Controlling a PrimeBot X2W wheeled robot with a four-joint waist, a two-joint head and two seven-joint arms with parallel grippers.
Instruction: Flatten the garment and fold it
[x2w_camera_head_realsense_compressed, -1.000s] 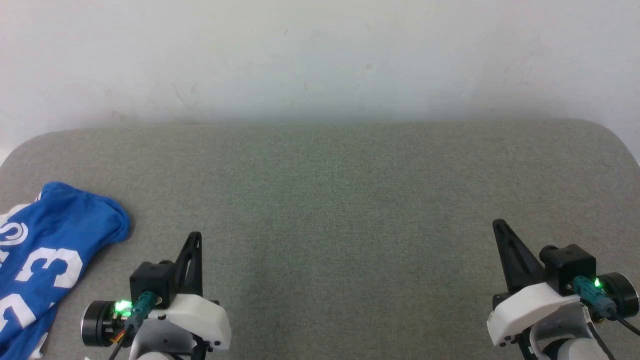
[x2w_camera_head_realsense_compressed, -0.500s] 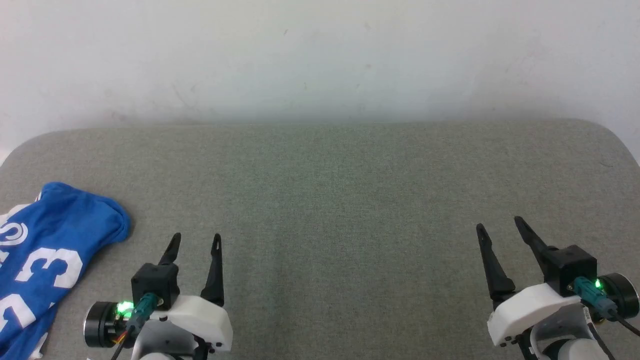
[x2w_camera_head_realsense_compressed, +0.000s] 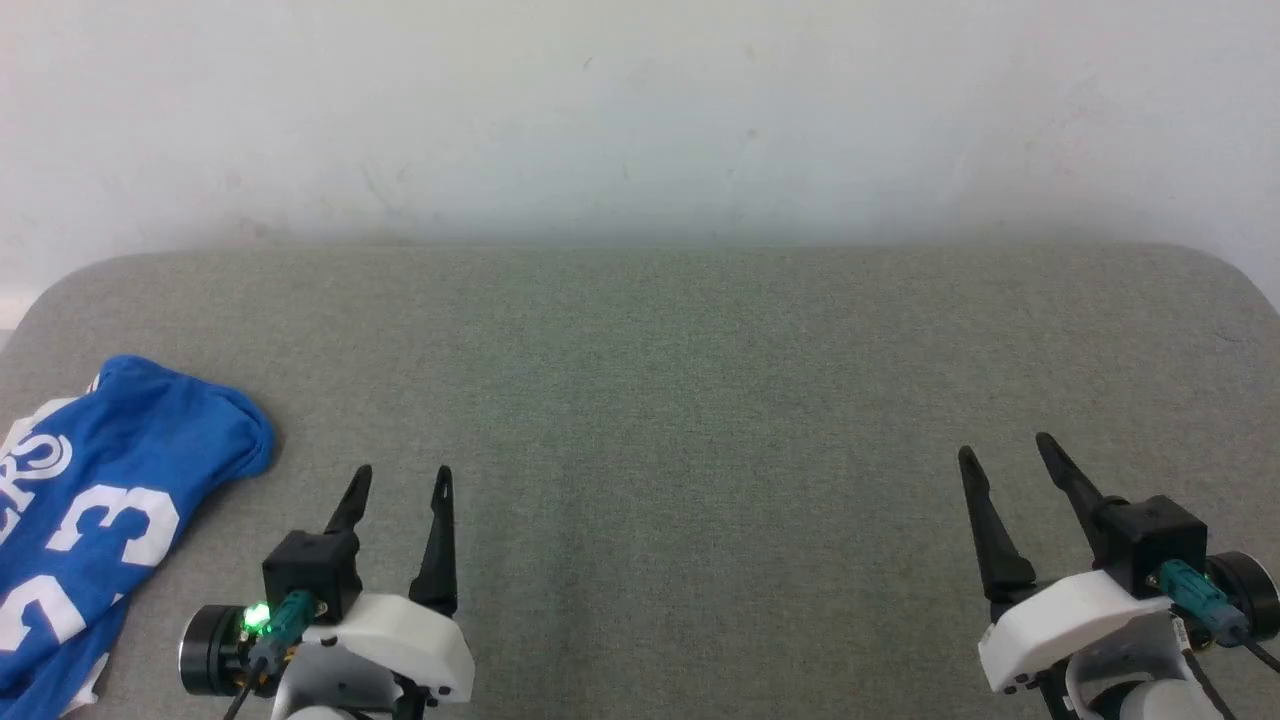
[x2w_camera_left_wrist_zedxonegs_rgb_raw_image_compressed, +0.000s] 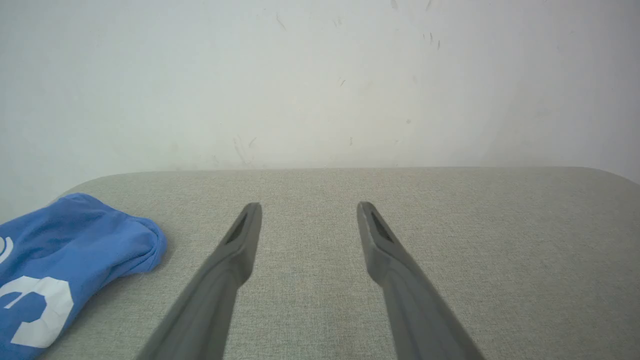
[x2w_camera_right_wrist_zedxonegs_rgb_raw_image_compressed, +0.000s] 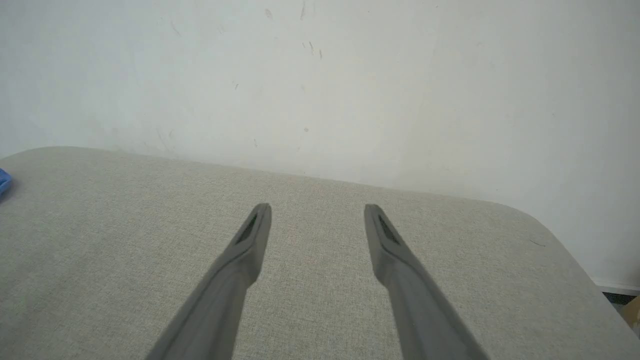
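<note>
**A:** We're looking at the garment (x2w_camera_head_realsense_compressed: 110, 470) glowing bright blue, with white numerals and lettering standing out across it.

**B:** And we're seeing the table (x2w_camera_head_realsense_compressed: 700, 380) showing a speckled grey-green weave, plain all over.

**A:** We're noticing the wall (x2w_camera_head_realsense_compressed: 640, 100) coming across off-white, with faint dark scuffs dotting it.

**B:** We're picking out black fingers on the left gripper (x2w_camera_head_realsense_compressed: 402, 470) and right gripper (x2w_camera_head_realsense_compressed: 1004, 444), white housings behind them, and a green light (x2w_camera_head_realsense_compressed: 257, 615) shining by the left one.

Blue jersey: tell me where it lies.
Head view: the blue jersey lies crumpled at the far left of the grey fabric surface, just left of the open left claw, not touching it.
</note>
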